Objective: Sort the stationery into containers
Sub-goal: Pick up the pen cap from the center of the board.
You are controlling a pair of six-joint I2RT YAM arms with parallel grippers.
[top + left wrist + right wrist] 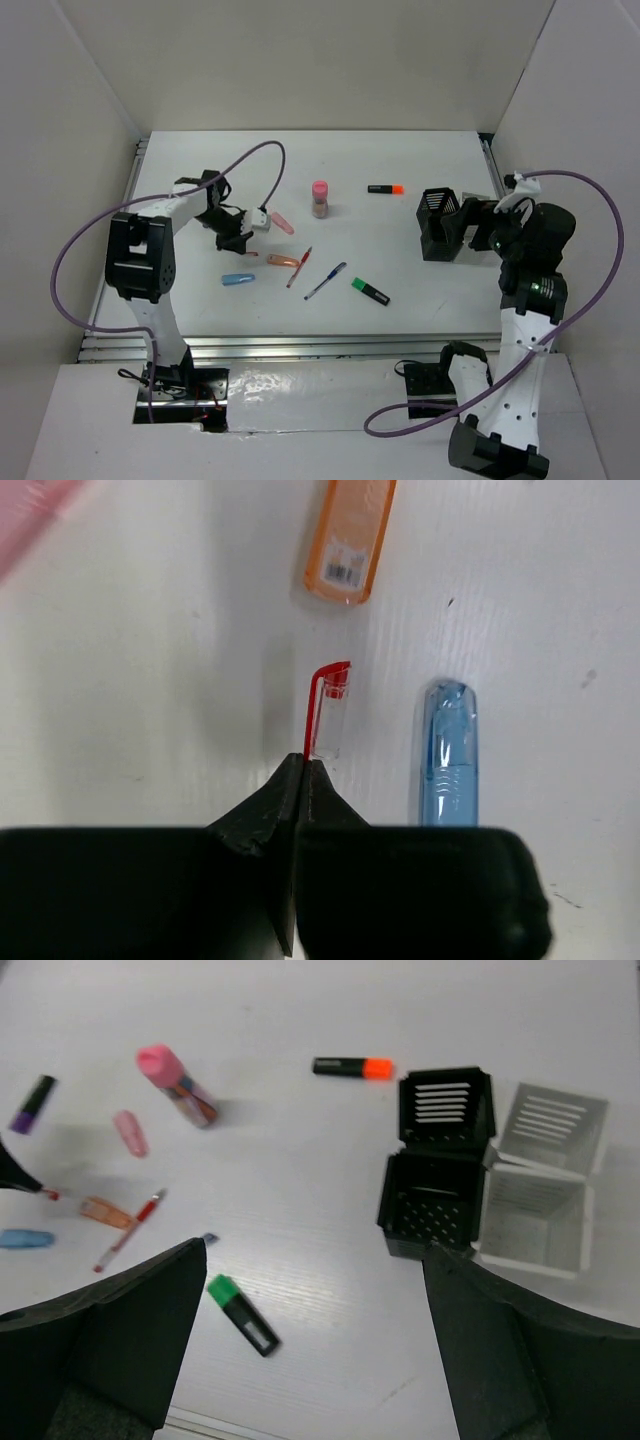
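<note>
Clutter left of centre: blue cap [238, 279], orange cap [283, 261], pink cap [283, 223], red pen [299, 267]; blue pen [325, 281] about at centre, green highlighter [370, 291] right of it. Further right, black mesh cup [435, 1175] and white tray [545, 1195] stand touching, both apparently empty. Reaching inward, left gripper [303, 770] pinches a red-clipped clear cap [328, 705] beside the blue cap; right gripper [312, 1250] gapes wide, holding nothing, near the black mesh cup.

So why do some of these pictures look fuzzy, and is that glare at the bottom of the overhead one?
Top external: sharp and evenly lit; yes, glare on the glossy ledge near the bottom. Left wrist: red-clipped cap crisp, pink piece in the corner blurred. Right wrist: slightly soft overall, the right gripper's fingers out of focus up close.
</note>
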